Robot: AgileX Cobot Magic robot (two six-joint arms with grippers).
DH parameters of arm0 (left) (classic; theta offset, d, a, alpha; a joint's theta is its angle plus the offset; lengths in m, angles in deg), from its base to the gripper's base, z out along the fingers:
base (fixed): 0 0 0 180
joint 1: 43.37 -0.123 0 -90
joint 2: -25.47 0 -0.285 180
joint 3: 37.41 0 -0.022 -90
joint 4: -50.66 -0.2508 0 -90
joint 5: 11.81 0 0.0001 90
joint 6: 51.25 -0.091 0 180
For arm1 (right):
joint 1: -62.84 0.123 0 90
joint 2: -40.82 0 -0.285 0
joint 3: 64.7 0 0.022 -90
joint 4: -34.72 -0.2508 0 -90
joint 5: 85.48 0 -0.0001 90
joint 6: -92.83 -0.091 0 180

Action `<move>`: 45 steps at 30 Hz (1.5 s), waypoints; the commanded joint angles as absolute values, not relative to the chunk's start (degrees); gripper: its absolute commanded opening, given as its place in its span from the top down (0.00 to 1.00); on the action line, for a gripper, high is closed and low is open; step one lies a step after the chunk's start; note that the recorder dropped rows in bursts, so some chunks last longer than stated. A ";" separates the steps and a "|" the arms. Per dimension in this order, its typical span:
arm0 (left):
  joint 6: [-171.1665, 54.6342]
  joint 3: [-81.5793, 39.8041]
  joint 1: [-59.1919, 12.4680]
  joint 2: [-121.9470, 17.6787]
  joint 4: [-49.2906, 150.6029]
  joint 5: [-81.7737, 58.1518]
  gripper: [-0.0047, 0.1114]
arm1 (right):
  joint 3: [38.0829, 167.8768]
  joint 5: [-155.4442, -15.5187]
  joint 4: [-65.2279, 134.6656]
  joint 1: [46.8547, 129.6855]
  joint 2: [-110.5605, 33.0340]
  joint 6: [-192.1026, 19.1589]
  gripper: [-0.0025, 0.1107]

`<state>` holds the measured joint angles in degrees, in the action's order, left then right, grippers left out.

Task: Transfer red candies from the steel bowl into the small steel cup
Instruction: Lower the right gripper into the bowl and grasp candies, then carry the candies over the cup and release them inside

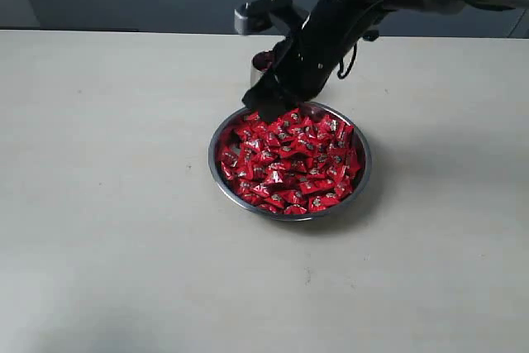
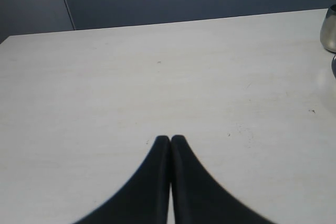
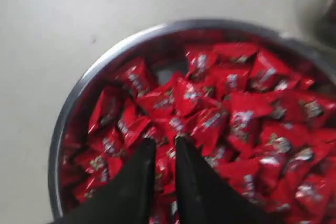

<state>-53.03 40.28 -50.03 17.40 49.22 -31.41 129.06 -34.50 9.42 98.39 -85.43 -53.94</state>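
My right gripper point(image 3: 164, 148) is above the red candies in shiny wrappers point(image 3: 236, 108), close to one edge of the wide, shallow, round steel bowl point(image 3: 210, 23). Its two black fingers point(image 3: 131, 192) stand a little apart, and red wrapper shows in the gap. I cannot tell if they pinch a candy. The bowl is heaped full. The small shiny steel cup point(image 1: 258, 68) stands just past the bowl's far rim, half hidden, with something red inside. My left gripper point(image 2: 170, 140) is pressed together and empty, over the pale table point(image 2: 105, 77), well apart from the bowl.
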 commanded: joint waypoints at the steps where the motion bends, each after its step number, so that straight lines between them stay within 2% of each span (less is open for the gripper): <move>1: -52.93 39.80 -49.57 17.68 49.10 -31.11 0.96 | 122.93 -33.77 14.30 102.51 -84.51 -54.45 0.84; 2: -52.93 39.80 -49.57 17.68 49.10 -31.11 0.96 | 121.55 -34.19 17.40 103.72 -84.51 -56.24 0.84; 4: -52.93 39.80 -49.57 17.68 49.10 -31.11 0.96 | 120.49 -35.74 21.70 105.20 -84.51 -59.60 0.73; 5: -52.93 39.80 -49.57 17.68 49.10 -31.11 0.96 | 120.23 -36.41 22.25 105.60 -84.51 -59.85 0.64; 7: -52.93 39.80 -49.57 17.68 49.10 -31.11 0.96 | 119.56 -38.68 22.35 105.75 -84.51 -60.37 0.54; 12: -52.93 39.80 -49.57 17.68 49.10 -31.11 0.96 | 119.21 -41.37 22.95 105.75 -85.96 -61.73 0.55; 15: -52.93 39.80 -49.57 17.68 49.10 -31.11 0.96 | 119.21 -41.37 23.02 105.75 -86.96 -61.73 0.63; 18: -52.93 39.80 -49.57 17.68 49.10 -31.11 0.96 | 119.21 -41.37 23.09 105.75 -87.18 -61.87 0.83; 19: -52.93 39.80 -49.57 17.68 49.10 -31.11 0.96 | 119.21 -41.04 23.09 105.75 -86.96 -62.25 0.99; 26: -52.93 39.80 -49.57 17.68 49.10 -31.11 0.96 | 119.21 -41.06 23.32 105.75 -80.01 -63.23 0.98; 31: -52.93 39.80 -49.57 17.68 49.10 -31.11 0.96 | 119.39 -53.15 25.72 104.06 -76.43 -63.64 0.98; 34: -52.93 39.80 -49.57 17.68 49.10 -31.11 0.96 | 121.31 -63.90 25.12 100.84 -79.03 -65.13 0.98; 36: -52.93 39.80 -49.57 17.68 49.10 -31.11 0.96 | 124.51 -65.93 23.54 98.94 -81.96 -65.13 0.98; 45: -52.93 39.80 -49.57 17.68 49.10 -31.11 0.96 | 137.44 -64.55 18.73 95.51 -93.70 -65.13 0.98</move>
